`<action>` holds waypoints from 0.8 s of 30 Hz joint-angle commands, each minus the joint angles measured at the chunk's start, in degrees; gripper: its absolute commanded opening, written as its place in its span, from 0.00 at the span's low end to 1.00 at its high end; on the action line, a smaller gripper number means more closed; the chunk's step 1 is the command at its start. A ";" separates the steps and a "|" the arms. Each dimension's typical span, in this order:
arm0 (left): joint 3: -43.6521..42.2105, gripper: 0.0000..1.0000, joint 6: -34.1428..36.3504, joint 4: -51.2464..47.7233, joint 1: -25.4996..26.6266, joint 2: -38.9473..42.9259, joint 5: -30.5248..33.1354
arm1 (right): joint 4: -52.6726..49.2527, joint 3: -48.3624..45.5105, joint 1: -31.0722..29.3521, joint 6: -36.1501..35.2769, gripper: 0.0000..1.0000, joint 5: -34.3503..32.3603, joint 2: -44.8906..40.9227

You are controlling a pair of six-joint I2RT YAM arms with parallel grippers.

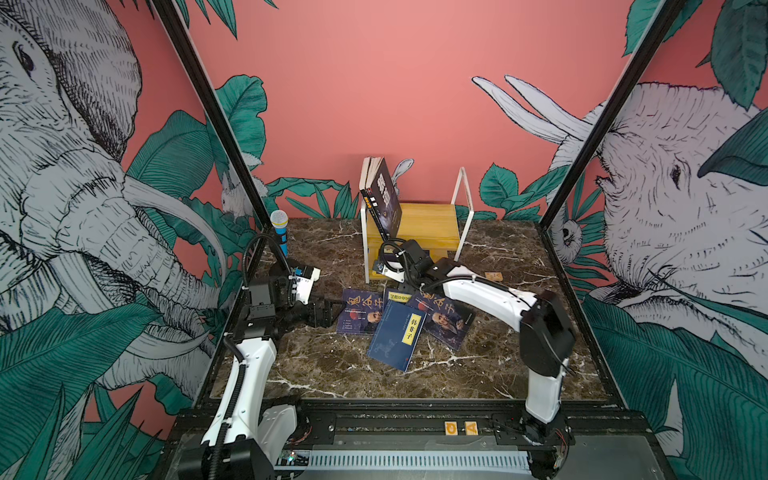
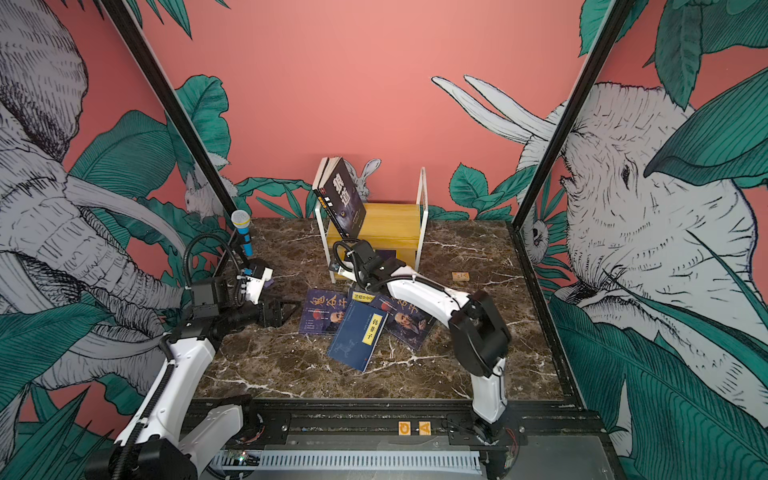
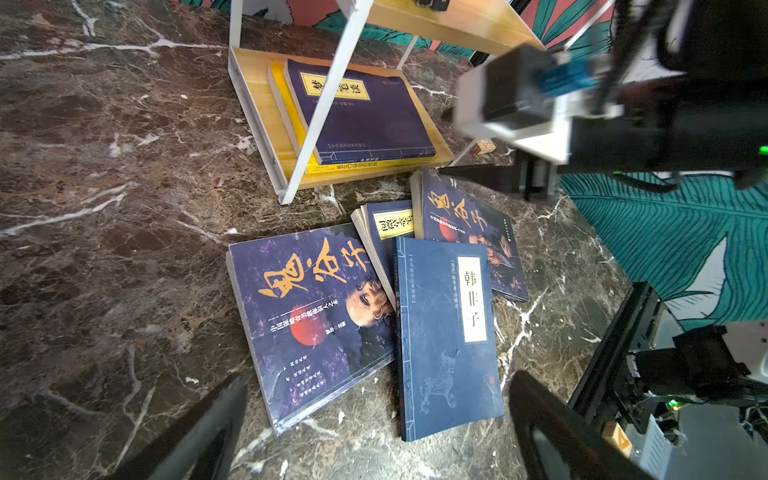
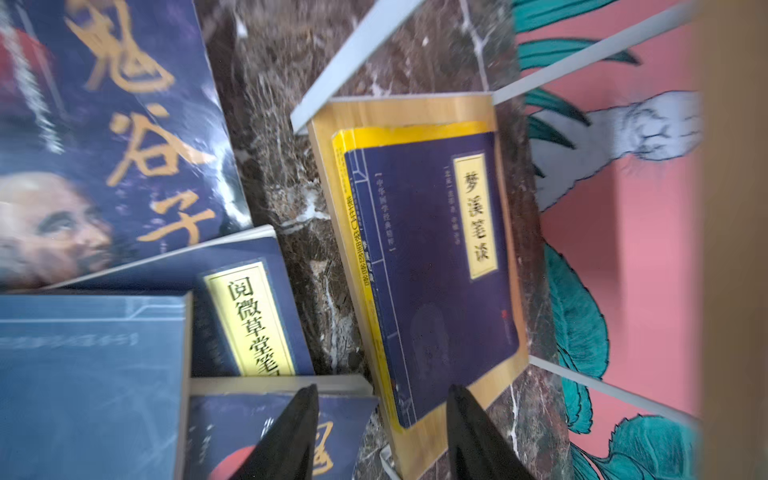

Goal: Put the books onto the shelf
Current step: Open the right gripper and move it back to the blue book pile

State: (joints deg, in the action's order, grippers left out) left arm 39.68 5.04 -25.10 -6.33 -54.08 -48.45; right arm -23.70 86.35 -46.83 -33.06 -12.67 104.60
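The marble bench (image 1: 324,374) fills the lower middle of both top views. The shelf (image 1: 428,218) stands at centre, against the back wall.

By how things lie, the job looks partly done. A black book (image 1: 384,195) with white characters leans at the left end of the upper board, with another volume behind it. A navy book (image 3: 365,112) with a yellow label lies flat on the lower board, on top of a yellow book (image 3: 345,168).

Four more lie in an overlapping heap on the bench just in front of the shelf. There is a gold-lettered book (image 1: 360,311) at left and a second gold-lettered book (image 1: 446,318) at right. A blue book (image 1: 395,336) lies on top, and a half-buried book (image 1: 395,296) behind it.

The right arm (image 1: 486,295) stretches from lower right up to the shelf's lower front corner. Its right claw (image 4: 382,388) is partly spread with nothing between the fingers, and it hangs over the lower board's front edge. The left arm (image 1: 249,361) is folded low at lower left. The left claw (image 3: 378,376) is spread wide and empty, pointing at the heap, near it but apart.
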 commanded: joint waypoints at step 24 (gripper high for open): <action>-2.76 0.94 -9.72 9.24 12.76 -13.75 -2.24 | 13.17 -41.75 -6.98 57.35 0.00 3.81 -34.14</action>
State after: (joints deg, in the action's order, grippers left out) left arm 37.39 -4.12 -16.78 5.61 -67.02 -51.42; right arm -13.02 44.31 -52.62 19.73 -10.68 69.10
